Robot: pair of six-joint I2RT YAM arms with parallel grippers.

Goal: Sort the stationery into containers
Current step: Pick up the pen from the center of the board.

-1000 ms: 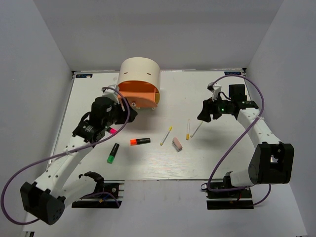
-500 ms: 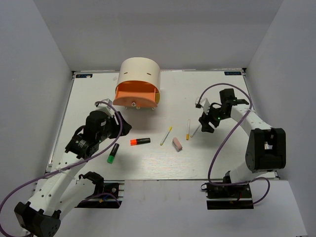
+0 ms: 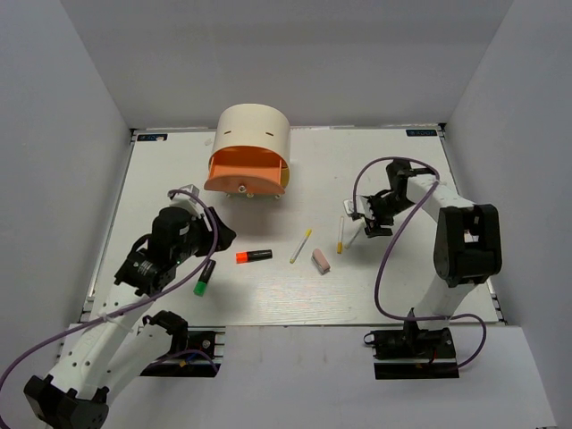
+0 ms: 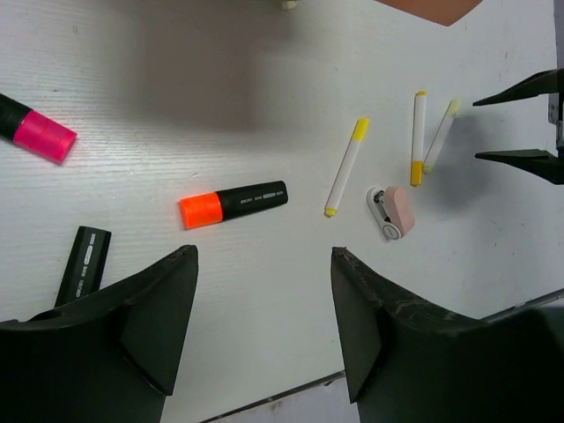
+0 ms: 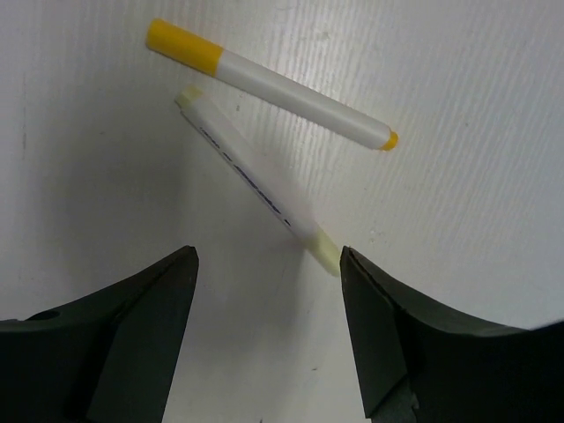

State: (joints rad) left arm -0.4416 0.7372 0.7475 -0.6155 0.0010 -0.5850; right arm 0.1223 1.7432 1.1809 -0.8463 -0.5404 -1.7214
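The cream cabinet (image 3: 255,134) stands at the back with its orange drawer (image 3: 246,170) pulled open; a yellow strip shows at the drawer's right side. My left gripper (image 3: 223,239) is open and empty above the table; it also shows in the left wrist view (image 4: 264,251). Near it lie the orange-red highlighter (image 3: 254,256) (image 4: 233,204), green highlighter (image 3: 205,278) and pink highlighter (image 4: 35,130). Three white sticks (image 3: 301,245) (image 3: 340,234) (image 3: 356,234) and the pink stapler (image 3: 320,260) lie mid-table. My right gripper (image 3: 362,219) (image 5: 269,251) is open just above two sticks (image 5: 269,85) (image 5: 256,182).
The white table (image 3: 402,277) is walled by grey panels at the left, right and back. The arm bases and their clamps sit at the near edge. A purple cable loops from each arm.
My left gripper has drawn back from the orange drawer toward the near left. My right gripper has turned and come down to hover over the two right-hand sticks.
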